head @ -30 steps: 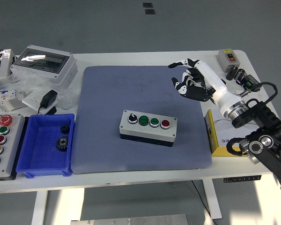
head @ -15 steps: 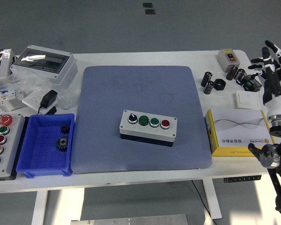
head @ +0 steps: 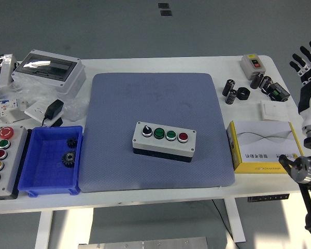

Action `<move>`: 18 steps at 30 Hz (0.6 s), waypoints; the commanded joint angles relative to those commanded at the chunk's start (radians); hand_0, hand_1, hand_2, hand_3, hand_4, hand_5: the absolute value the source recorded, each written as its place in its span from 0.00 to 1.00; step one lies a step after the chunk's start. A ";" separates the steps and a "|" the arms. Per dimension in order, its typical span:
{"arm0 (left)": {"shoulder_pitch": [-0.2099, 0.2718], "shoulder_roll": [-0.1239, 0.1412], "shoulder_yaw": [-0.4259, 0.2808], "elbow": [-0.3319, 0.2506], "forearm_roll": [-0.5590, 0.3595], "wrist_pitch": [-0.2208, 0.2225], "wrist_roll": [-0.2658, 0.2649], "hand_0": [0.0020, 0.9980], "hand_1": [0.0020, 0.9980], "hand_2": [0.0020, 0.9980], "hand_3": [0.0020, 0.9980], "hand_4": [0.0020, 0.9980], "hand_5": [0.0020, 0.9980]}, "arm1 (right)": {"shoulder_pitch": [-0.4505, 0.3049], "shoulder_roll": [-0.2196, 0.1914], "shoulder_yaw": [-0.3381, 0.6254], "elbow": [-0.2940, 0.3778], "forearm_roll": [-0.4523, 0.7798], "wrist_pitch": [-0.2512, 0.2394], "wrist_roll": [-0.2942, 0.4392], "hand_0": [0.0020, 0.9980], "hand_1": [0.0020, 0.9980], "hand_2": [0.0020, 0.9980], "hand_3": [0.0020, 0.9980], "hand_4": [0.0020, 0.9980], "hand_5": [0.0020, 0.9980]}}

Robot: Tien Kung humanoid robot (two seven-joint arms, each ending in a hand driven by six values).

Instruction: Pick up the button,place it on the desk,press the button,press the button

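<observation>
- Right hand (head: 307,65): at far right edge of frame, beyond the tabletop (head: 160,65) edge, raised; fingers spread, holding nothing, touching nothing
- Right arm: black, runs down the right edge to the lower right corner, clear of the tabletop
- Left hand: not seen
- Yellow-sided box (head: 264,146): nearest item to the arm, flat on tabletop just right of the mat
- White switch plate (head: 274,109): behind the box, w/ dark cylindrical parts (head: 238,93) and a small grey 2-button box (head: 253,64) toward the far right corner
- Button box (head: 164,141): task item, grey w/ black base, lies flat near centre of the blue-grey mat (head: 155,129), well apart from the hand; top row L to R: black selector knob, 2 green buttons, 1 red button
- Blue bin (head: 51,161): just left of mat, holds 2 dark gears (head: 68,150)
- Second button panel (head: 2,158): at left edge, beside bin; red, green, red, yellow, blue buttons in a column
- Grey enclosure w/ clear lid (head: 49,70): far left; black adapter (head: 54,109) and bagged white parts in front of it
</observation>
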 joint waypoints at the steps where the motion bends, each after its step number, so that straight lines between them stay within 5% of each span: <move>1: 0.000 0.000 0.001 0.000 0.000 0.000 0.000 0.63 0.59 0.52 0.58 0.61 0.16 | 0.000 0.000 -0.001 -0.001 0.001 0.001 0.000 0.73 0.72 0.76 0.77 0.94 1.00; 18: 0.000 0.013 0.001 0.000 0.013 -0.003 0.002 0.63 0.59 0.52 0.58 0.62 0.16 | -0.007 0.000 -0.010 -0.019 0.007 0.004 -0.005 0.73 0.71 0.75 0.75 0.91 1.00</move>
